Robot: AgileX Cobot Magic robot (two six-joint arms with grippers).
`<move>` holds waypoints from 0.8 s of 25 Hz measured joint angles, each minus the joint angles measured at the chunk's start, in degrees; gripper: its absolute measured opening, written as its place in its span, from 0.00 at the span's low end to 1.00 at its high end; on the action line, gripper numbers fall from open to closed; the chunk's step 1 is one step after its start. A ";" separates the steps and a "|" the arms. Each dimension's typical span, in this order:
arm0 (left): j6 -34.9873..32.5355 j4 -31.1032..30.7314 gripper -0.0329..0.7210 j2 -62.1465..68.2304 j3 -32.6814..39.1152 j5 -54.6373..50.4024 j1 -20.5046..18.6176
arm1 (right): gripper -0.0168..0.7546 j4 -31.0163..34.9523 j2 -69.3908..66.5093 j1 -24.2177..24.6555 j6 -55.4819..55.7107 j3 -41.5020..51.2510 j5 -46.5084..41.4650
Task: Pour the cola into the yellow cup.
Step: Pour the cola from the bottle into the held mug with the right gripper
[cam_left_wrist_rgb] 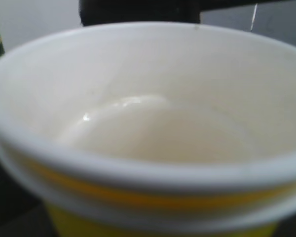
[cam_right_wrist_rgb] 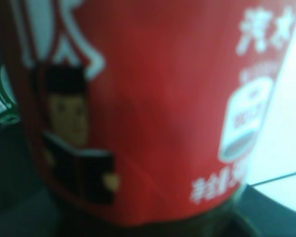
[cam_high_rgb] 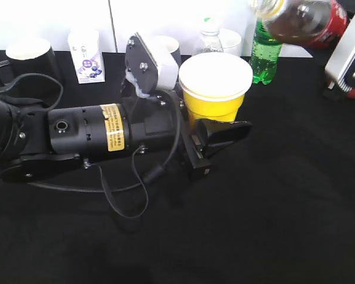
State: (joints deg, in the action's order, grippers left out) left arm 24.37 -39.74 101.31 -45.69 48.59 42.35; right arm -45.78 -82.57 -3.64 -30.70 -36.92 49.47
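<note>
The yellow cup [cam_high_rgb: 215, 89] was held by the left gripper [cam_high_rgb: 216, 135], clamped around its lower wall at mid-table. The cola [cam_high_rgb: 302, 21] was gripped at its red label by the right gripper [cam_high_rgb: 350, 56] and tilted high at the far right, its mouth just right of the cup's rim. A spill was judged likely if pouring began there. The cup was seen empty.

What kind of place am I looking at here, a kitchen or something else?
Probably a lab test bench, not a kitchen: a black cloth-covered table against a plain white wall, with drinks lined up like props: a green soda bottle, a black mug, a yellow cup and a tilted cola bottle.
</note>
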 joint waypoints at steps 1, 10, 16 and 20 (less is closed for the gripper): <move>0.00 -0.73 0.62 0.00 0.00 0.00 0.00 | 0.52 0.18 0.00 0.00 -1.49 0.00 0.00; 0.86 -2.61 0.62 0.00 -0.25 -0.05 0.00 | 0.52 4.69 0.00 0.00 -14.06 0.00 -0.12; 0.91 -2.61 0.62 0.00 -0.28 -0.88 0.00 | 0.52 4.69 0.00 0.00 -19.49 0.00 -0.19; 1.04 -2.68 0.62 0.00 -0.28 -0.93 0.00 | 0.52 5.24 0.00 0.00 -22.37 0.00 -0.19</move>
State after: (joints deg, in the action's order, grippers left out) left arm 25.41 -42.42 101.31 -45.97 47.66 42.35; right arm -40.54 -82.57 -3.64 -53.07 -36.92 49.28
